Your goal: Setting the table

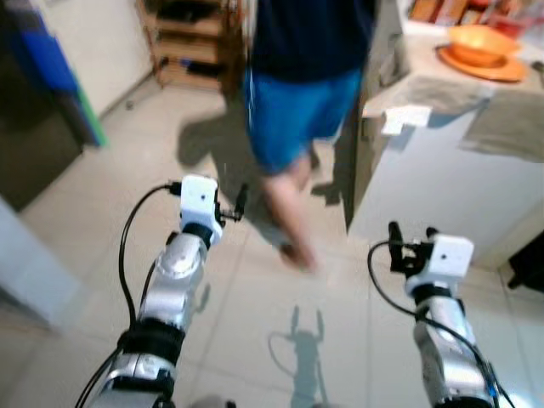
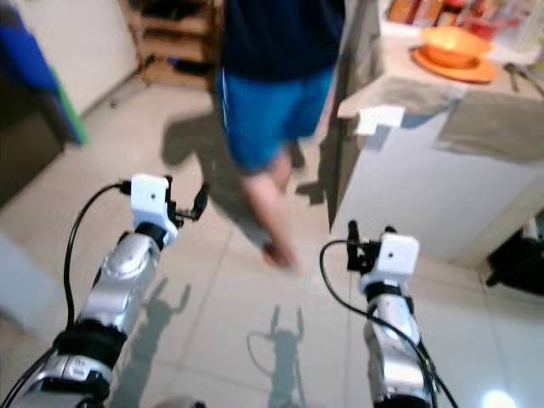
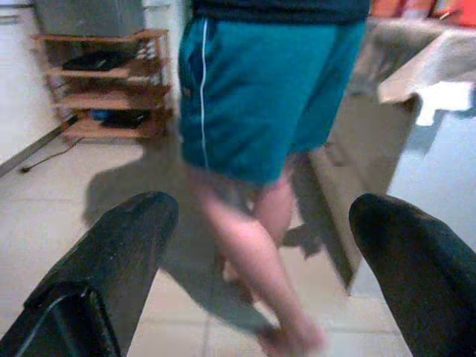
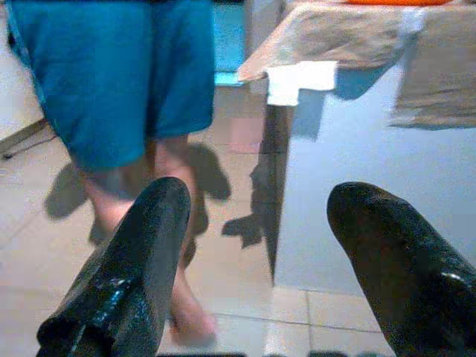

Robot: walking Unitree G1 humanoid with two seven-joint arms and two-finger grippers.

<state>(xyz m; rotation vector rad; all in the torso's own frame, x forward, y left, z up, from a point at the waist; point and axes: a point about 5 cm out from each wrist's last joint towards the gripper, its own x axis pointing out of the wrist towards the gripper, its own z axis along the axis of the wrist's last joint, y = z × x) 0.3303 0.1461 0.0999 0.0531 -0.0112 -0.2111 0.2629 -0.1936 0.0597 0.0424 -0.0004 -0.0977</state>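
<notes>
Nearest the camera, both arms held out over the tiled floor (image 1: 102, 280). Left hand (image 1: 231, 206) and right hand (image 1: 410, 240) both empty, fingers spread apart. Just ahead, a person (image 1: 302, 93) in blue shorts and dark top, barefoot, blurred, stands beside the table (image 1: 442, 170). Table is ahead-right, covered with a beige cloth (image 1: 510, 119). On it at the near edge, an orange bowl (image 1: 483, 41) sits on an orange plate (image 1: 484, 68); probably cutlery (image 2: 520, 76) beside it. Far left: wooden shelf (image 1: 191, 42).
</notes>
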